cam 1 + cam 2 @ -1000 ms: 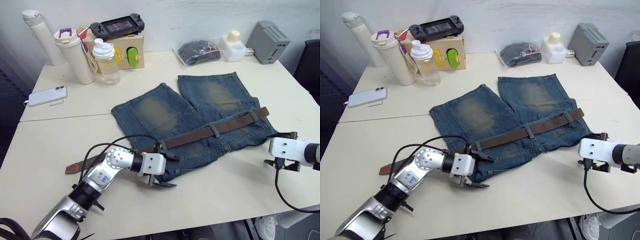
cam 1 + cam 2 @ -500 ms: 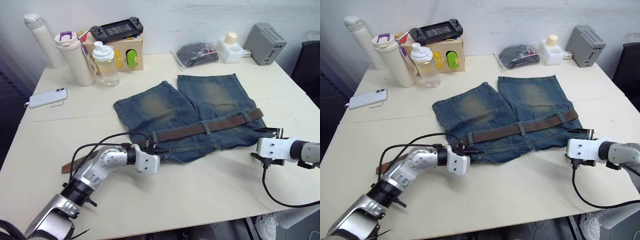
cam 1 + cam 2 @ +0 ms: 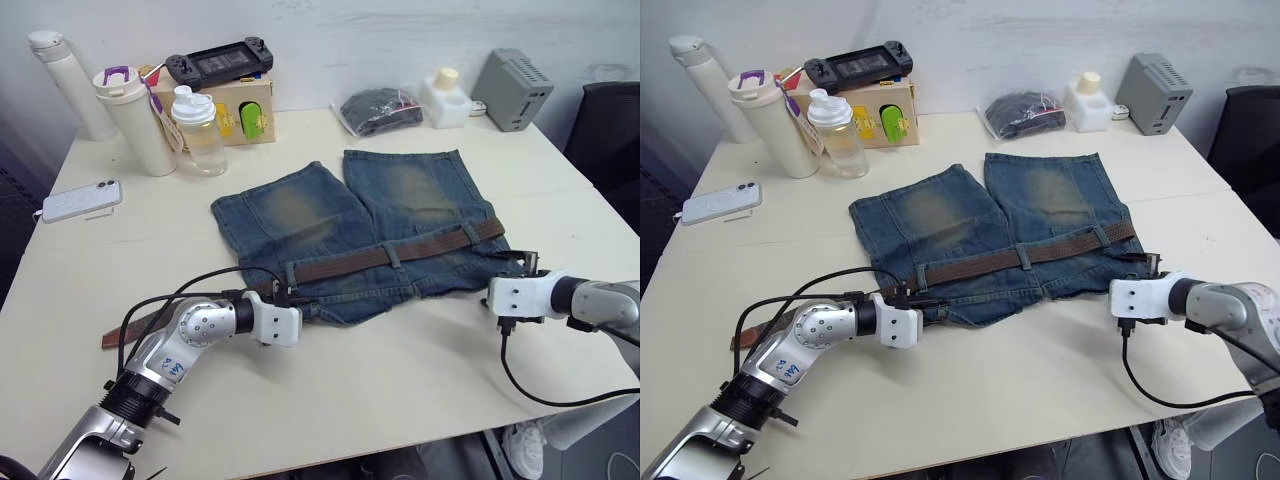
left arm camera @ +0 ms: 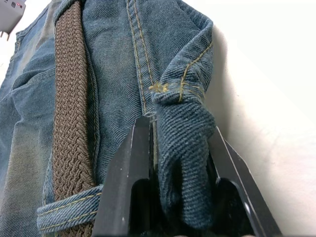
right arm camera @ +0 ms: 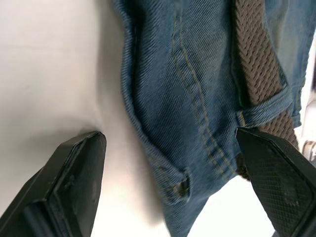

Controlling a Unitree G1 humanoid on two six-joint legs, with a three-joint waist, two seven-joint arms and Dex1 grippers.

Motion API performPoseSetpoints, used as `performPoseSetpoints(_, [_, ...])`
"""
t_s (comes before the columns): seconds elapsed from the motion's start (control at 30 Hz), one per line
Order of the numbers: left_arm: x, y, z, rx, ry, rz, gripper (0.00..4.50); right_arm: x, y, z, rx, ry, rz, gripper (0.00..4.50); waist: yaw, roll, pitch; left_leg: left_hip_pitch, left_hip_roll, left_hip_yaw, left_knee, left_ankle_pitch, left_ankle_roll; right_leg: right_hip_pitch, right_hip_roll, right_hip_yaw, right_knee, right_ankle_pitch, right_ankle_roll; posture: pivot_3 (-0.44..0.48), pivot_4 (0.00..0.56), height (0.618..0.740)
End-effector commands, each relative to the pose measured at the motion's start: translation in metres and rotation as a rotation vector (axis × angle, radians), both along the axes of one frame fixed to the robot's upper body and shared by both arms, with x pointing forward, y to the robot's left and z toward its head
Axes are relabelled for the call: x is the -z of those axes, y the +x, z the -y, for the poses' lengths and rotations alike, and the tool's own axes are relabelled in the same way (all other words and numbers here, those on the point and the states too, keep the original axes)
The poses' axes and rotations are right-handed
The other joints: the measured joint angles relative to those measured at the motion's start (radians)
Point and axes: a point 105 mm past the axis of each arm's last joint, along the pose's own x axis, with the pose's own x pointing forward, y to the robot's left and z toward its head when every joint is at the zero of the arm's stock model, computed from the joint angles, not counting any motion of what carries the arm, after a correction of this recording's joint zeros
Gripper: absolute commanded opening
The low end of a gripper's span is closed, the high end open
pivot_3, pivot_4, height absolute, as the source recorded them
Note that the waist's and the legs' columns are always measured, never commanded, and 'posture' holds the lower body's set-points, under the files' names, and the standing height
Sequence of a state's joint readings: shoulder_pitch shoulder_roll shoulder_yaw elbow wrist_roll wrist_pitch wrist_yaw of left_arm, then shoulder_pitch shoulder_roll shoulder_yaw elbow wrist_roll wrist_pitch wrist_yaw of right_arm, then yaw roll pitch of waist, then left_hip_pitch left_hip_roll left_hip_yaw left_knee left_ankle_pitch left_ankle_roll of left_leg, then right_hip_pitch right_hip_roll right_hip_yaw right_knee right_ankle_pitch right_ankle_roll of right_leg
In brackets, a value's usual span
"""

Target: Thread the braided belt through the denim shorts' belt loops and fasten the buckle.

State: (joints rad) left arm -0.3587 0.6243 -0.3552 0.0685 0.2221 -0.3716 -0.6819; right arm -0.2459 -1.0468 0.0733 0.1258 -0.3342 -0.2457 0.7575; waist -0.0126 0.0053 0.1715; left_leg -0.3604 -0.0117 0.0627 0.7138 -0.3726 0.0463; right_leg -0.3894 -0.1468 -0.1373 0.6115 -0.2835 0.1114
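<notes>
Pinching a denim shorts (image 3: 400, 215) fold, left gripper (image 4: 180, 163); right gripper (image 5: 173, 163) spread; buckle hidden.

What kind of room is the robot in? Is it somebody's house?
Probably an office or lab, not a home: plain pale tables pushed together, a grey box device by the wall, and a phone, drink bottles and handheld game console left around.

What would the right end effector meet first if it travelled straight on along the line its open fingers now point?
Probably the faded blue denim shorts: the right end effector is open with the waistband corner between its fingers. Just beyond lies the dark brown braided belt under a belt loop. Depth is uncertain.
</notes>
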Motion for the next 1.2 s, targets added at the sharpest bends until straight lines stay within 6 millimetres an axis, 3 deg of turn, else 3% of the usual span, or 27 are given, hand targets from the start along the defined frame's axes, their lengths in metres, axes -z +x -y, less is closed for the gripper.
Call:
performPoseSetpoints(0.03, [0.013,0.000,-0.012,-0.044,0.044,-0.042,0.43,0.019,-0.002,-0.005,0.006,-0.001,-0.051,3.24,-0.001,0.000,0.000,0.000,0.000,0.000,0.000,0.000,0.000,0.000,0.000,0.000,0.000,0.000,0.000,0.000,0.150,0.690])
performPoseSetpoints(0.2, [0.013,0.002,-0.017,-0.052,0.045,-0.038,0.43,0.021,0.000,-0.007,0.019,0.006,-0.046,0.57,-0.001,0.000,0.000,0.000,0.000,0.001,0.000,0.000,0.000,-0.001,0.000,0.001,0.000,0.000,0.000,0.000,0.150,0.690])
performPoseSetpoints(0.27, [0.013,0.005,-0.026,-0.067,0.065,-0.022,0.43,0.020,0.001,-0.009,0.019,0.015,-0.034,0.03,-0.003,0.000,0.000,0.000,0.000,0.001,0.000,0.000,0.000,-0.001,0.000,0.001,0.001,0.000,0.000,0.000,0.150,0.690])
performPoseSetpoints(0.33, [0.012,0.009,-0.035,-0.087,0.083,-0.008,0.43,0.018,0.003,-0.012,0.014,0.027,-0.020,0.03,-0.006,0.000,0.000,0.000,0.000,0.001,0.000,0.000,0.000,-0.001,0.000,0.001,0.001,0.000,-0.001,0.000,0.150,0.690])
performPoseSetpoints(0.4, [0.010,0.018,-0.057,-0.139,0.115,0.020,0.43,0.014,0.002,-0.022,-0.006,0.058,-0.001,0.03,-0.010,0.000,0.000,0.000,0.000,0.001,-0.001,0.000,0.000,-0.001,0.000,0.001,0.001,0.000,-0.001,0.000,0.150,0.690])
performPoseSetpoints(0.53, [0.008,0.032,-0.106,-0.248,0.201,0.061,0.43,0.007,-0.009,-0.056,-0.096,0.160,0.006,0.03,-0.015,0.002,0.001,0.001,0.001,0.002,-0.002,-0.001,-0.001,-0.003,0.000,0.001,0.003,-0.002,-0.003,0.000,0.150,0.690])
performPoseSetpoints(0.63, [0.005,0.037,-0.127,-0.276,0.274,0.096,0.43,0.012,-0.022,-0.073,-0.118,0.203,-0.045,0.03,-0.013,0.003,0.002,0.002,0.002,0.002,-0.005,0.000,-0.002,-0.005,0.001,0.000,0.009,-0.004,-0.005,0.000,0.150,0.690])
performPoseSetpoints(0.8, [0.002,0.032,-0.119,-0.244,0.267,0.100,0.43,0.016,-0.020,-0.082,-0.075,0.235,-0.027,0.03,-0.012,0.003,0.002,0.002,0.002,0.003,-0.005,-0.001,-0.001,-0.004,0.000,0.000,0.009,-0.004,-0.005,0.000,0.150,0.690])
performPoseSetpoints(1.0, [0.010,0.024,-0.112,-0.236,0.234,0.062,0.43,0.023,-0.012,-0.068,-0.009,0.200,0.001,0.03,-0.013,0.003,0.002,0.002,0.002,0.003,-0.007,-0.001,-0.001,-0.005,0.000,0.000,0.010,-0.004,-0.005,0.000,0.150,0.690])
performPoseSetpoints(1.2, [0.011,0.017,-0.090,-0.194,0.166,0.033,0.43,0.024,0.002,-0.052,0.033,0.149,0.036,0.03,-0.008,0.003,0.002,0.002,0.001,0.004,-0.006,-0.001,-0.001,-0.004,0.000,0.000,0.009,-0.004,-0.005,0.000,0.150,0.690])
